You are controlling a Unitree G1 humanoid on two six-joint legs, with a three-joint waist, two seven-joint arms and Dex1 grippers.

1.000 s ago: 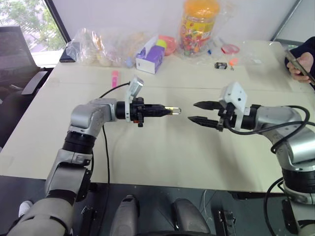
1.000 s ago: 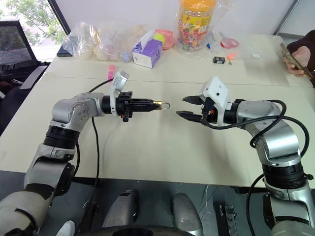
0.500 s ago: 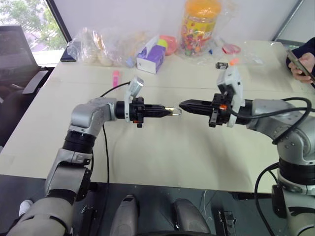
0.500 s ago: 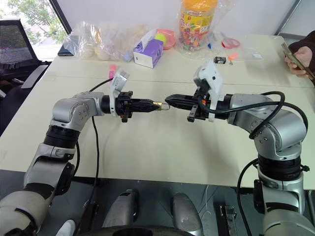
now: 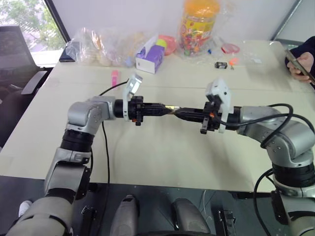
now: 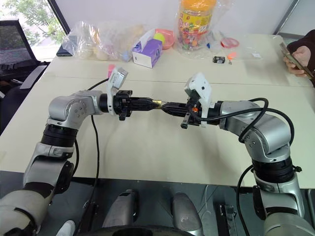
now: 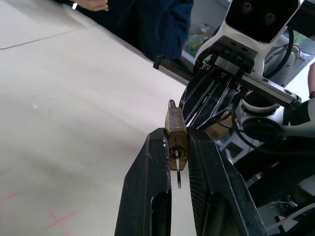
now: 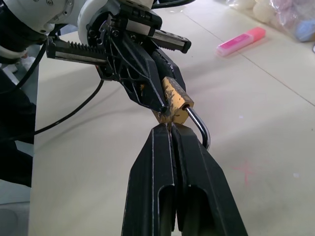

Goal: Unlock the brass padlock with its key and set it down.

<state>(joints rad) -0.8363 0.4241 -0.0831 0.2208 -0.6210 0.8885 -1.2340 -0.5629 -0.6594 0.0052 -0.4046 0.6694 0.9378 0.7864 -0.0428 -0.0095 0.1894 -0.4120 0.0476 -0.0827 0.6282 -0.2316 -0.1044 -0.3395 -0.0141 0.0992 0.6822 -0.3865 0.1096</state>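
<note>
Now the right gripper (image 6: pixel 166 106) is meeting the left gripper (image 6: pixel 152 103) in mid-air above the table (image 6: pixel 147 152). A second ago its two black fingers were standing wide apart and well clear of the lock; they are now pressed together into one narrow point, and the arm has swung in toward the left until its tip is touching the brass padlock (image 8: pixel 173 101).

The left gripper is staying put, pointing level toward the right, and is pinching the padlock's gold body between its fingers (image 7: pixel 152 191). From the left wrist camera a thin silvery key (image 7: pixel 178 169) is hanging out of the keyway on the near end of the lock, toward the left wrist. The silvery shackle (image 8: pixel 199 129) is facing the right gripper, curving just beside the shut fingertips.

Whether those tips are catching any part of the lock is hard to tell; they seem to be pressing against its shackle end rather than gripping it. The shackle looks seated, so the lock probably is not open yet. The key sits on the far side from the right gripper, so turning it may need a different approach.
</note>
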